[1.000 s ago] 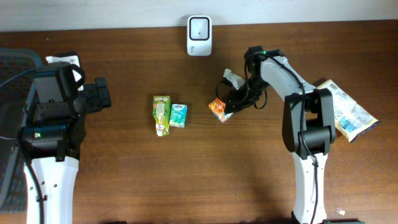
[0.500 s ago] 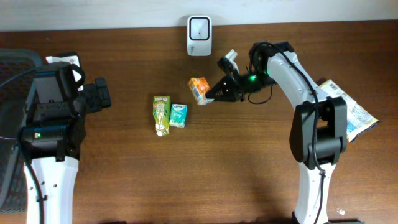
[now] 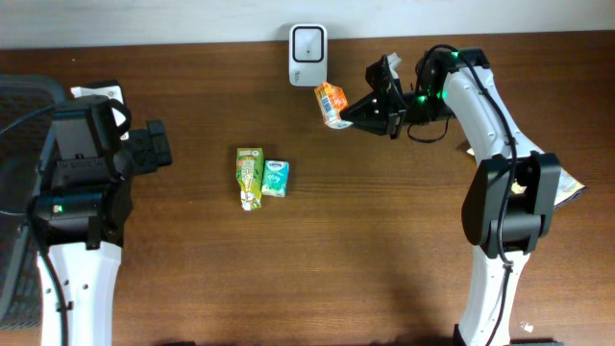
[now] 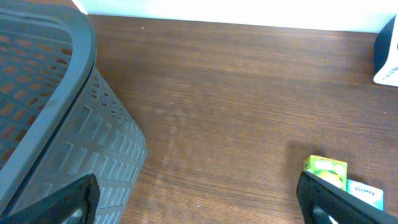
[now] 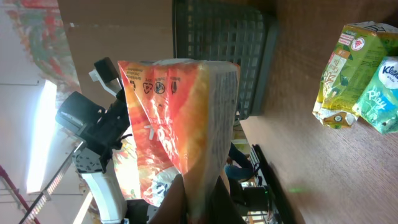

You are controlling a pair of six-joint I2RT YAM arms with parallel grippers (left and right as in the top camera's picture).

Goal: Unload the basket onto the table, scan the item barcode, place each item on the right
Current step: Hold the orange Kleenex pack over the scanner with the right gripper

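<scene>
**Overhead view**
- Right tool [image 3: 352, 111]: closed narrow on a small orange printed carton [image 3: 332, 103]. It holds the carton up near the far edge of the dark brown wooden surface [image 3: 384, 250], just beside the white box-shaped barcode scanner [image 3: 307, 43] and slightly to its right.
- Left tool [image 3: 154, 146]: spread wide and empty. It is parked near the grey slatted plastic basket [image 3: 12, 144], well apart from the goods.
- Green juice carton [image 3: 250, 176] and teal tissue packet [image 3: 276, 178]: lying side by side and touching at mid-surface, with nothing gripping them.

**Left wrist view**
- Both dark fingertips [image 4: 71, 199] sit at the bottom corners, with a wide gap and nothing between them.
- The basket wall fills the left of the picture. The green carton and teal packet lie at lower right.
- Only an edge of the scanner shows at far right.

**Right wrist view**
- The orange carton fills the centre, pinched at its lower edge between the fingers [image 5: 166, 205].
- No barcode can be made out on the faces that show.

**Status**
- Pick-up and carry to the scanner appear done.
- The carton is not yet squarely before the scanner window, and which way its barcode faces cannot be told.
- Left to do, by judgement: turn the code toward the window and hold it there for the read.
- The two other items wait on the surface.
</scene>
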